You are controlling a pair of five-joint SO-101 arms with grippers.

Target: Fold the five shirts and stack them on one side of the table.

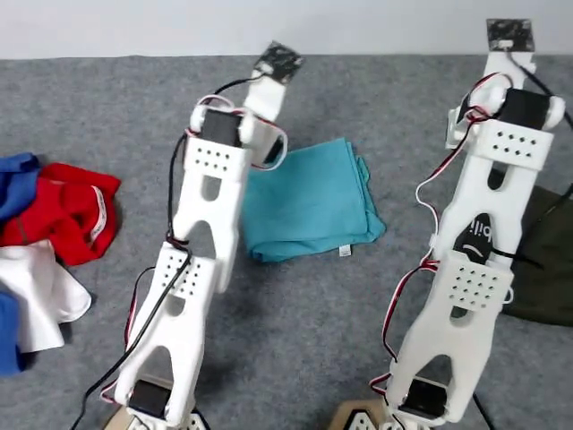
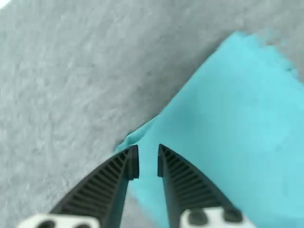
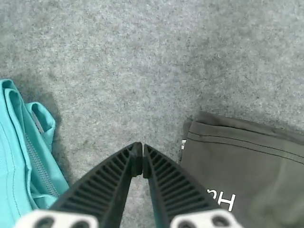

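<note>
1. High view: the teal shirt (image 1: 309, 202) lies folded near the middle of the bench (image 1: 340, 331), between the two arms.
2. The dark shirt (image 3: 247, 175) lies folded at the right side of the bench, apart from the teal one. I judge that the stack begins there.
3. The left claw (image 2: 148, 164) hangs over a corner of the teal shirt. Its jaws are a narrow gap apart and hold nothing. I cannot tell if it touches the cloth.
4. The right claw (image 3: 143, 160) is over bare bench between the teal shirt and the dark shirt, with jaws closed together and empty.
5. At the left edge the red shirt (image 1: 67, 215), the white shirt (image 1: 40, 287) and the blue shirt (image 1: 16, 184) lie unfolded in a loose pile.
6. Risk: a pinch at the corner may catch only the top layer, so the fold would open when lifted. Such a narrow gap may also push the thick edge and wrinkle it.
7. Count: two arms and two claws. One teal, one dark, one red and one white shirt. Blue cloth shows in two places, probably one shirt, which makes five.
</note>
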